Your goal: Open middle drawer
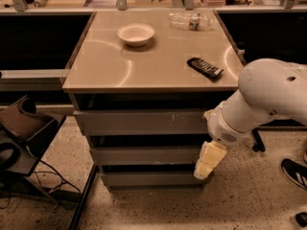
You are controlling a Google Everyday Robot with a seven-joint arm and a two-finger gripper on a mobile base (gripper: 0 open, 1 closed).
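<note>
The middle drawer point(144, 155) is a plain grey flat front, closed, between the scratched top front point(139, 122) and the lowest front point(148, 178) of the cabinet. My gripper point(208, 160), cream-coloured and pointing down, hangs at the right end of the middle drawer's front, its tip reaching the level of the lowest front. The white arm point(268, 95) comes in from the right. Whether the gripper touches the drawer cannot be told.
On the cabinet top point(96, 71) lie a white bowl point(136, 34), a plastic bottle point(191, 20) and a black bar-shaped object point(205, 67). A dark chair point(21, 128) and cables stand at the left. A person's shoe point(293, 170) is on the floor at the right.
</note>
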